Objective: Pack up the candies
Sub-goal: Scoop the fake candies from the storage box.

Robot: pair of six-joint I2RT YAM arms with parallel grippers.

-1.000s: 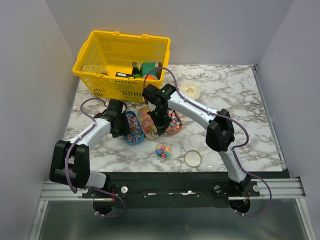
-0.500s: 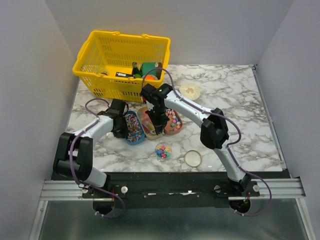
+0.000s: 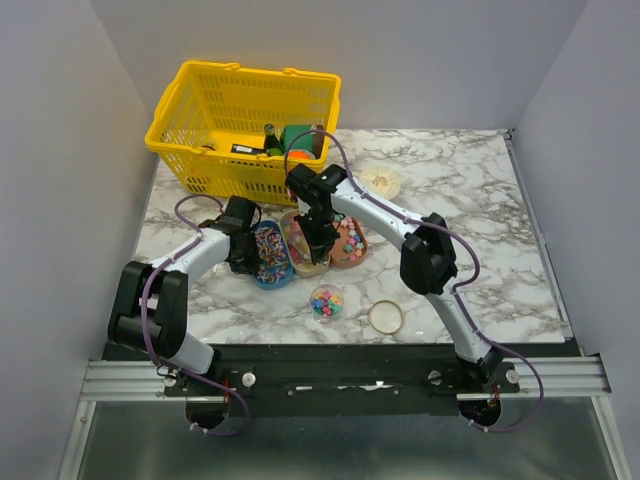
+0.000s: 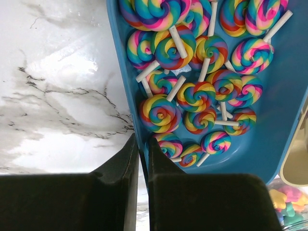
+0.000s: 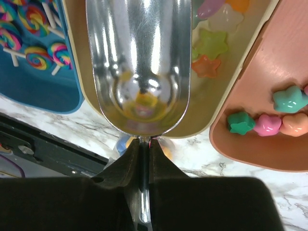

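– Candies point(image 5: 210, 42) – where r they rn?
– Mostly in the trays, mid-table. Star ones in the beige tray point(image 5: 211, 96), more moulded ones in the pink tray point(image 5: 269, 62) just beside it, lollipops point(image 4: 159, 114) in the blue tray point(image 4: 284, 125). Small heap also in the clear cup point(image 3: 313, 300), on the table point(image 3: 470, 230) nearer the arm bases than the trays.
– Grippers?
– Right gripper point(image 5: 143, 149): jaws pinched tight on the handle of a metal scoop point(image 5: 139, 67), bowl hangs over the beige tray. Bowl looks empty to me, only reflections, but it's shiny so not 100% sure. Left gripper point(image 4: 143, 149): jaws nearly closed w/ the blue tray's rim clamped between them, prob steadying it.
– Progress?
– Partway imo. Cup has some candies, doesn't look full from top view. Round lid point(image 3: 385, 316) lies on table just beside cup, not on it.
– Left to do?
– Guess: dig scoop into beige tray, carry load to cup, tip in, maybe repeat w/ other trays, then lid on. Can't tell how many scoops needed.
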